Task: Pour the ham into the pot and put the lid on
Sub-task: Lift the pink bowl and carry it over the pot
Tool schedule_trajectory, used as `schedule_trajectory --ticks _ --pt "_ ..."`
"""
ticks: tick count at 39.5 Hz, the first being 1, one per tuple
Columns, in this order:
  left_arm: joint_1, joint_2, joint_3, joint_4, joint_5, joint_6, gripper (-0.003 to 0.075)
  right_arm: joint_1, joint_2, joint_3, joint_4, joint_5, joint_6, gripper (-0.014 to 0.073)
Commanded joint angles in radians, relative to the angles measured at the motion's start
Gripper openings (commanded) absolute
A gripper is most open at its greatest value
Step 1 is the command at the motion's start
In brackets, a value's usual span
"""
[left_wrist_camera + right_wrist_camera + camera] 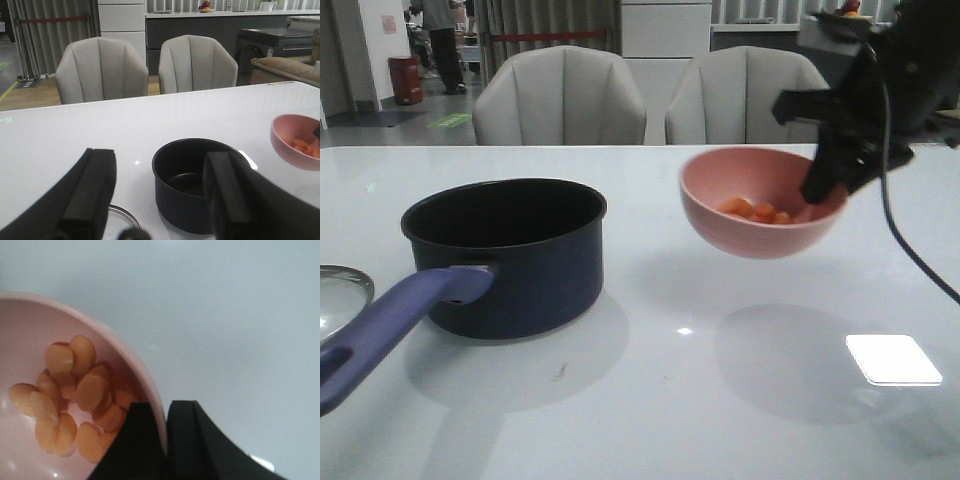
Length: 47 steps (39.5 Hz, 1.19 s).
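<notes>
My right gripper [832,185] is shut on the rim of a pink bowl [760,240] and holds it in the air above the table, right of the pot. Orange ham pieces [755,211] lie in the bowl; the right wrist view shows the ham [75,395] beside my gripper [166,412], one finger inside the rim and one outside. The dark navy pot [510,250] stands at the left, black inside and bare, its purple handle [390,325] pointing to the near left. The glass lid [340,295] lies at the left edge. My left gripper [160,195] hangs open, with the pot [192,182] beyond it.
Two grey chairs [560,100] stand behind the table's far edge. A bright light patch [893,358] reflects on the white tabletop [650,400] at the near right. A black cable [910,250] hangs from the right arm.
</notes>
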Motion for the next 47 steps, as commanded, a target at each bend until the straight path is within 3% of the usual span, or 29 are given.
schedule_trajectory --ticks 1,13,17,22,30,47 --pt "-0.008 0.012 -0.027 0.001 -0.070 -0.002 0.0424 0.087 -0.058 -0.108 -0.028 -0.023 0.014 0.0138" --pt "-0.008 0.012 -0.027 0.001 -0.070 -0.002 0.0424 0.274 0.050 -0.376 -0.182 -0.027 0.185 0.0138" --pt "-0.008 0.012 -0.027 0.001 -0.070 -0.002 0.0424 0.324 0.095 -0.426 -0.276 -0.090 0.203 0.0138" --pt "-0.008 0.012 -0.027 0.001 -0.070 -0.002 0.0424 0.371 0.124 -0.419 -0.421 -0.225 0.232 0.0138" --pt "-0.008 0.012 -0.027 0.001 -0.070 -0.002 0.0424 0.383 0.130 -0.354 -0.580 -0.443 0.392 0.0138" --pt "-0.008 0.012 -0.027 0.001 -0.070 -0.002 0.0424 0.387 0.130 -0.179 -0.601 -0.916 0.336 0.0138"
